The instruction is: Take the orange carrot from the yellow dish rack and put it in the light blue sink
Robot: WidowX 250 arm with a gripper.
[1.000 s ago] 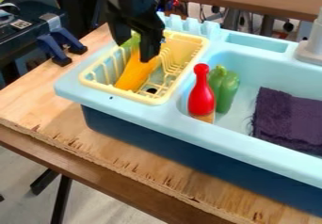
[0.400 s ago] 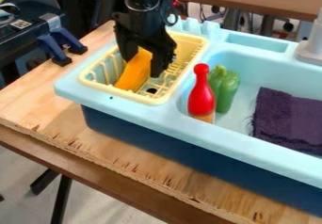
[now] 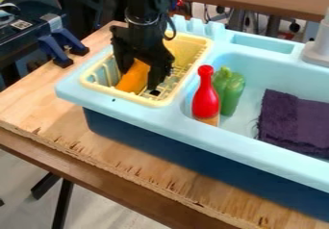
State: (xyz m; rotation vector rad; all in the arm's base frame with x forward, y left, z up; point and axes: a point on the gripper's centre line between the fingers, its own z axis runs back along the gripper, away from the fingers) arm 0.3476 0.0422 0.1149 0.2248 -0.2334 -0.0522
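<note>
Claw [image 3: 137, 80] | fingers spread wide, astride orange item [image 3: 133, 81] in yellow basket [image 3: 122, 94] | contact: can't tell

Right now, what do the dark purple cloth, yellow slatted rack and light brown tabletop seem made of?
Dark purple cloth: matte fabric, perhaps cotton; its edge frays.
Yellow slatted rack: probably smooth moulded plastic; even colour, rounded rim.
Light brown tabletop: wood, probably unfinished plywood; grain and a rough edge show.
</note>
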